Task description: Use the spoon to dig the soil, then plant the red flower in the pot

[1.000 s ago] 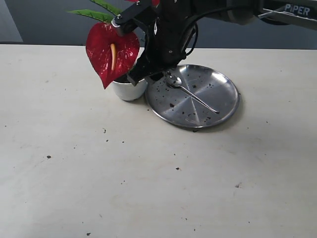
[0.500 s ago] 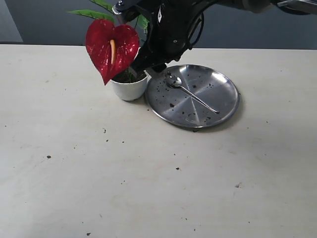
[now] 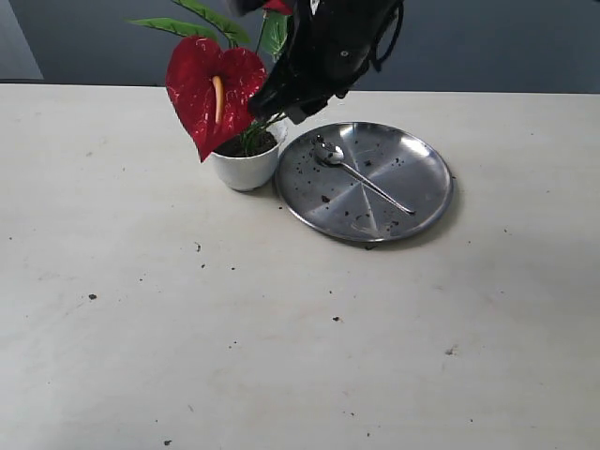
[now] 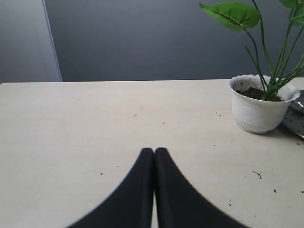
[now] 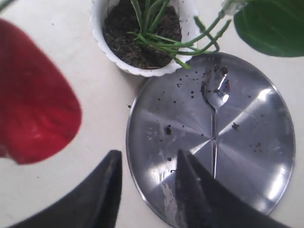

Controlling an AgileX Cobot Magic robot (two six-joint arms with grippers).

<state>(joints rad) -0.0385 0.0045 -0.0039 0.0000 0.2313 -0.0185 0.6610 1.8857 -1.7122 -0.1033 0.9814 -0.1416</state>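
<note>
On table [image 3: 141, 328]: red flower [image 3: 214, 94] standing in pot [image 3: 246, 171] of soil [image 5: 128, 38]; spoon [image 3: 361, 178] on steel plate [image 3: 417, 183]; right gripper [image 5: 148, 159] jaws apart, empty; left gripper [image 4: 154, 151] closed, empty.

right arm [image 3: 330, 52]: glossy black housing | cable [image 3: 397, 33]: black loop | jaws: black, smooth, tapered

We see the red flower [image 3: 214, 94] standing in the small white scalloped pot [image 3: 244, 171], its green stems rising from the dark soil [image 3: 255, 142] inside. The silver spoon [image 3: 361, 178] lies on the crumb-speckled steel plate [image 3: 417, 164] just beside the pot, its bowl nearest the pot.
</note>
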